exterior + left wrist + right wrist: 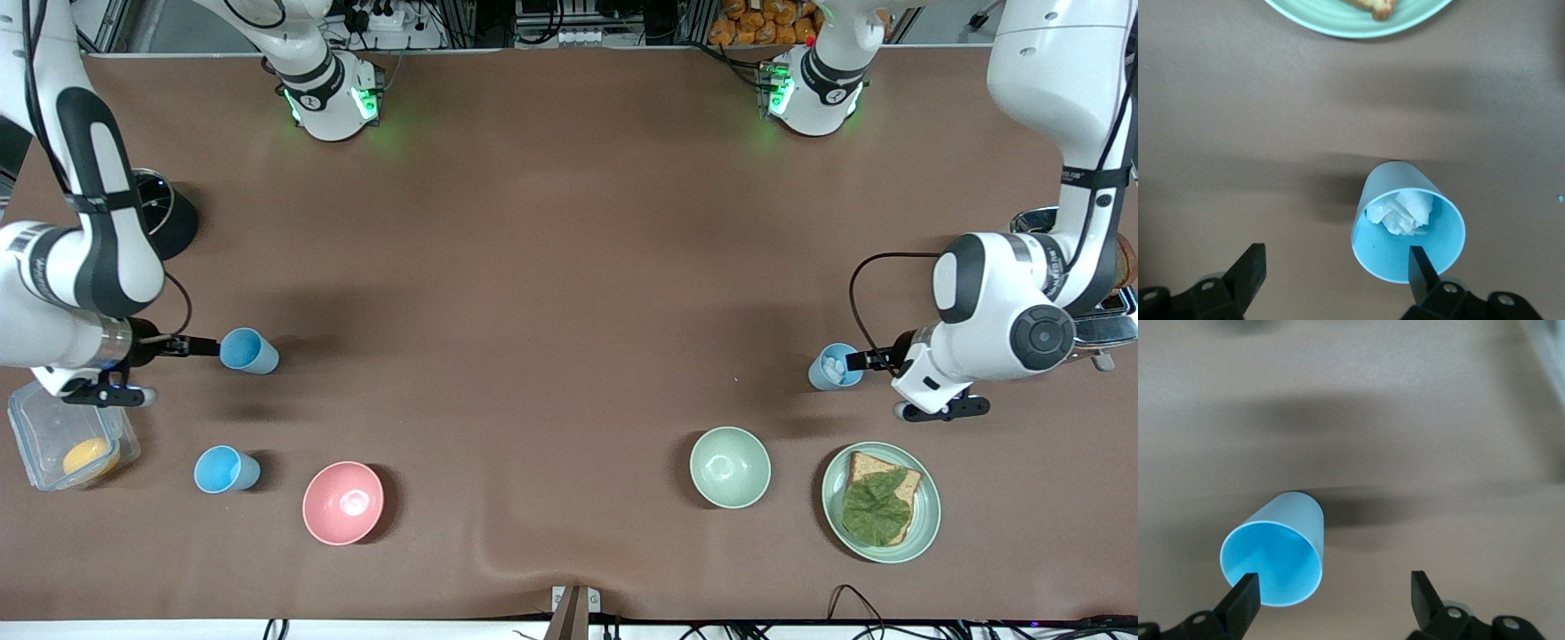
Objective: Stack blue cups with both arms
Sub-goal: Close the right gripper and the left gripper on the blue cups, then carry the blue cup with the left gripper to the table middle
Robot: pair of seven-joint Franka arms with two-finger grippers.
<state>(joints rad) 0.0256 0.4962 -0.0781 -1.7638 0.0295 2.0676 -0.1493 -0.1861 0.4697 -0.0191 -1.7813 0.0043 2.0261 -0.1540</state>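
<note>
- A light-blue cup (pixel 1275 550) is standing on the brown bench (pixel 1418 420), its open mouth facing the camera and its shadow lying beside it.
- The right hand (pixel 1331 597) is hovering with its fingers spread wide, one fingertip (pixel 1245 593) overlapping the cup's rim.

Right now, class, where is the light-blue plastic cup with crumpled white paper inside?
The paper-filled light-blue plastic cup stands toward the left arm's end of the table, at the left tool, farther from the camera than the pale green bowl.

A robotics lab — two bench-mounted arms (pixel 80 267), cable tangles (pixel 569 22) and aluminium framing along the brown-covered table (pixel 551 249).
</note>
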